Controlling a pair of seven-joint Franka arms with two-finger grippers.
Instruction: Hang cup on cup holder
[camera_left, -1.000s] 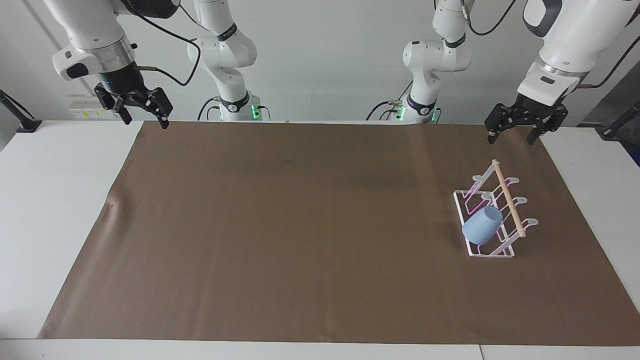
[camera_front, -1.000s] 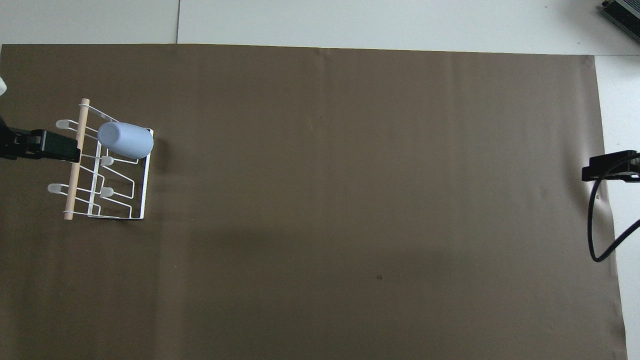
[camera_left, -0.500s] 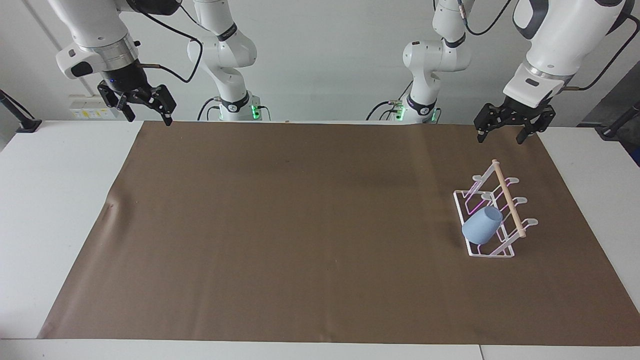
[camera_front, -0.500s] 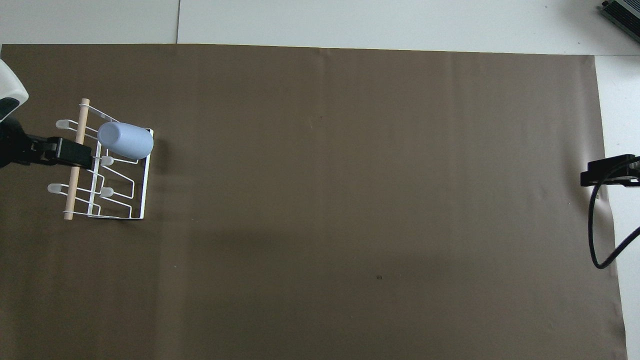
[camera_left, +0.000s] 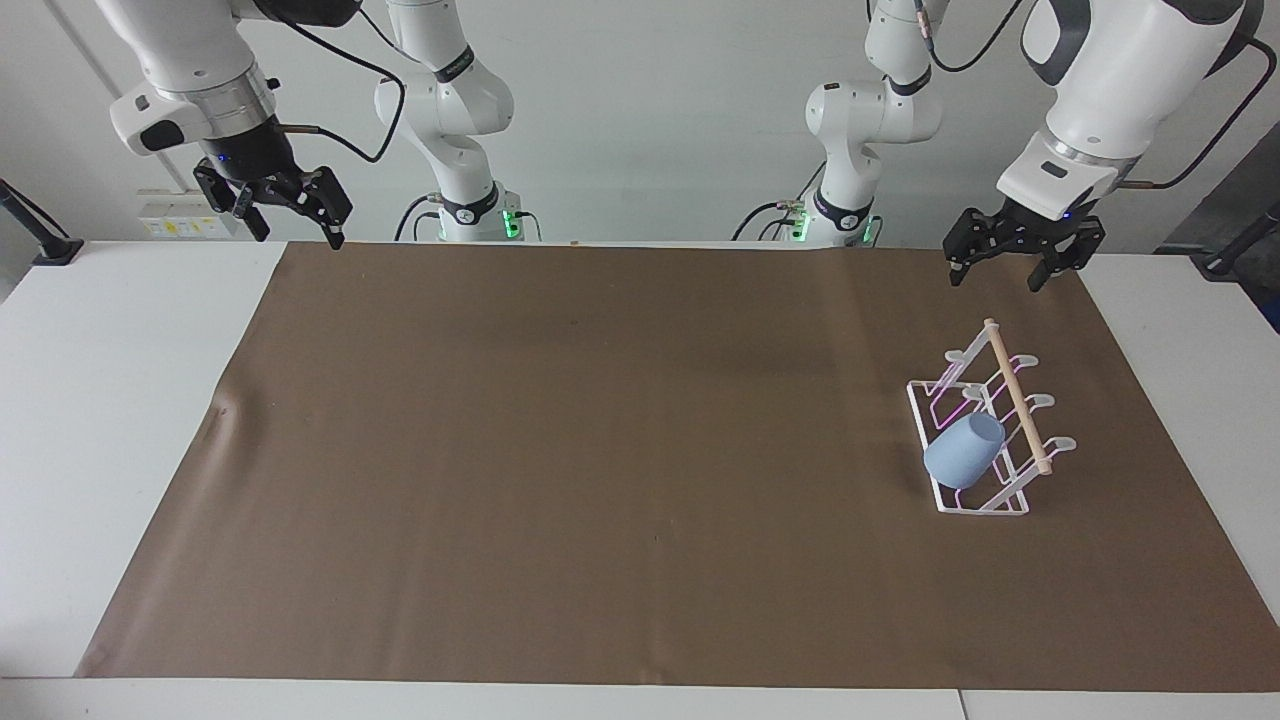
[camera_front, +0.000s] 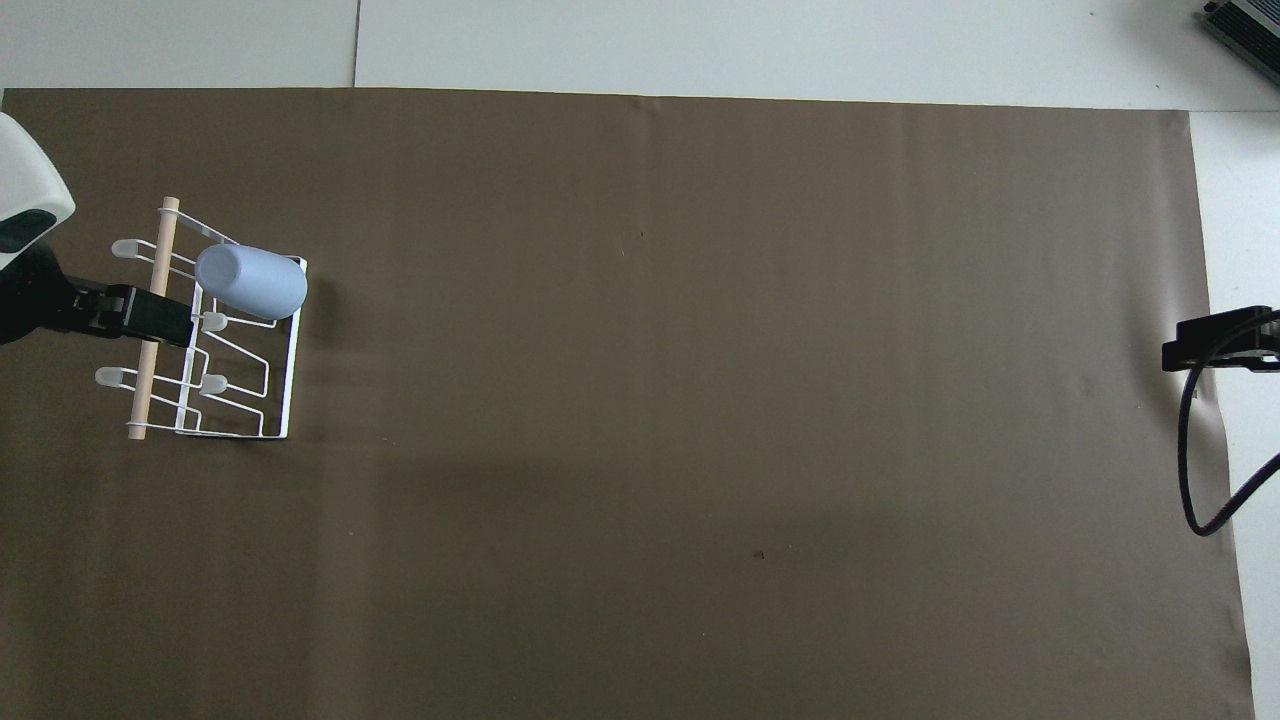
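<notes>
A white table (camera_left: 110, 400) fills both views, and a large brown sheet (camera_left: 620, 450) lies flat on it, covering most of the top and leaving white margins at the frame's side edges in the facing view. At the right of the facing frame a white wire cup holder (camera_left: 985, 425) stands directly on the sheet. A small wrinkle shows near the sheet's left edge in the facing view.

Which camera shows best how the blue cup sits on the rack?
The facing view: there the cup leans tilted over a prong of the cup holder, its base up toward the wooden dowel. The overhead view shows mostly the cup's base and side.
</notes>
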